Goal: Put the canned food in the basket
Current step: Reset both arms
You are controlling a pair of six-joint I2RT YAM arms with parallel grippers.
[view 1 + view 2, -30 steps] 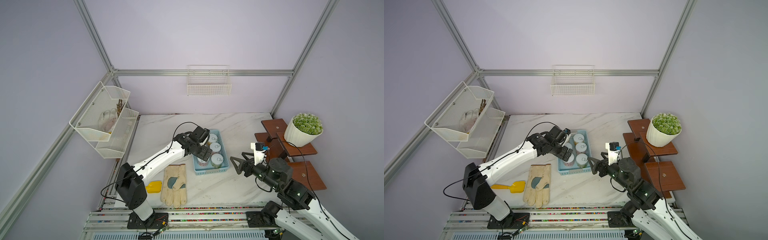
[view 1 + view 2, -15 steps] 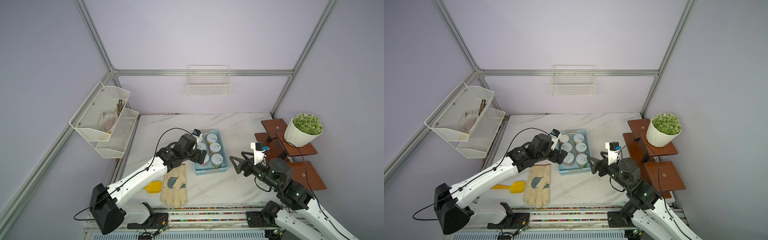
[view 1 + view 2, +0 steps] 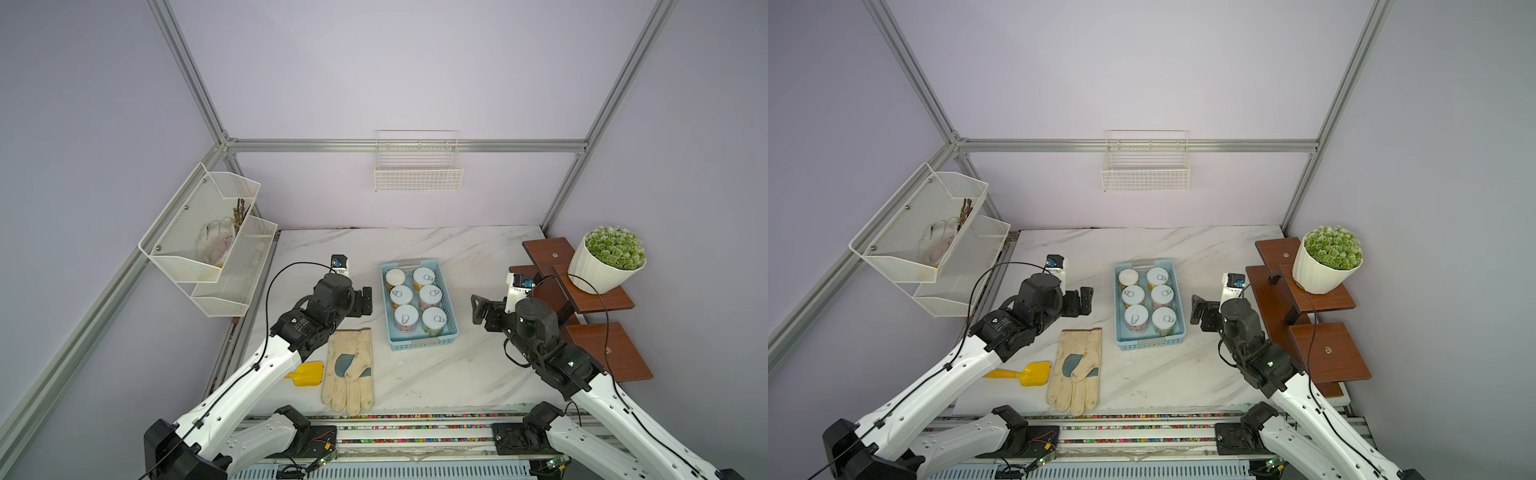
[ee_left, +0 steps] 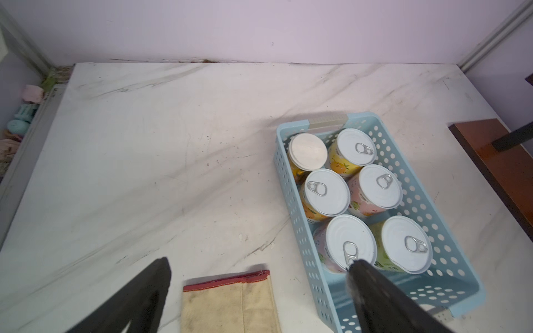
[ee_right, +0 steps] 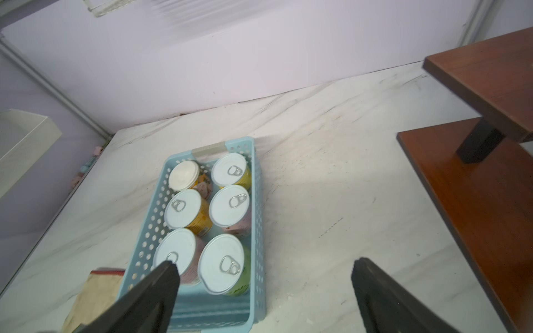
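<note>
Resting in basket (image 3: 419, 344), six cans (image 3: 430, 296), between left fingers (image 3: 366, 297) and right fingers (image 3: 478, 307), both spread, empty

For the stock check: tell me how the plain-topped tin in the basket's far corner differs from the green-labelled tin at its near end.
The plain-topped tin shows no pull ring; the green-labelled tin has one. The plain-topped tin's label is yellow; the green-labelled tin's is green. Both stand upright inside the basket.

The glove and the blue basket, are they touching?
Apart. In both top views a strip of bare table shows between the glove and the wall of the basket, and the left wrist view shows that gap too.
</note>
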